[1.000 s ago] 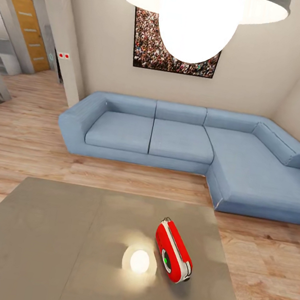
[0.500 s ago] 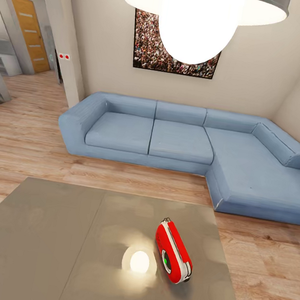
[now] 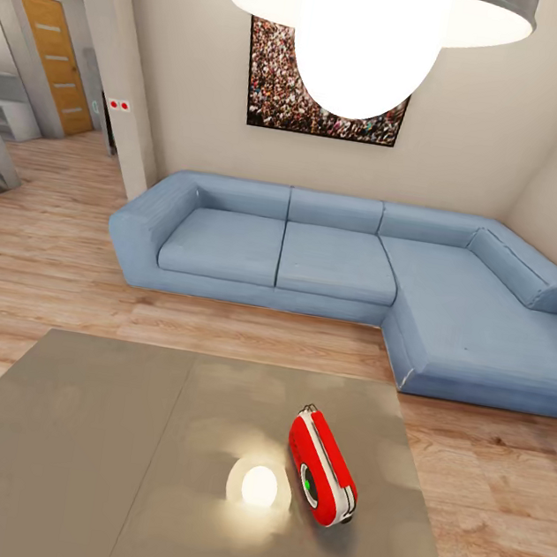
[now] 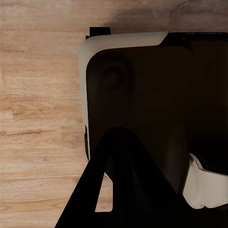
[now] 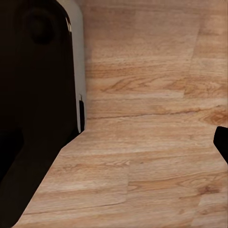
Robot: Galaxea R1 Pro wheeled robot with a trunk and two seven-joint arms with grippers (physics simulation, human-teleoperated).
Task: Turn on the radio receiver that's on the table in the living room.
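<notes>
The radio [image 3: 322,467] lies on the grey worktop [image 3: 93,447], toward its right half and near the front. It is a rounded oblong, red with a white band along its upper edge, and a round white-ringed dial with a green light faces the camera. Its long side runs at a slant away from the viewer. Just left of the radio, the glossy top mirrors a bright oval of lamp glare [image 3: 259,485].

Beyond the worktop comes a strip of wood plank floor [image 3: 39,269], then a blue corner sofa [image 3: 334,265] against the beige wall, with a dark framed picture [image 3: 294,84] above it. A white dome lamp [image 3: 370,24] hangs high in the head view.

The wrist views look instead at floor planks beside the robot's dark, white-edged body [image 4: 142,95]. Neither pincer's opening can be judged: the left wrist view has only dark shapes, and the right wrist view a dark tip at the edge.
</notes>
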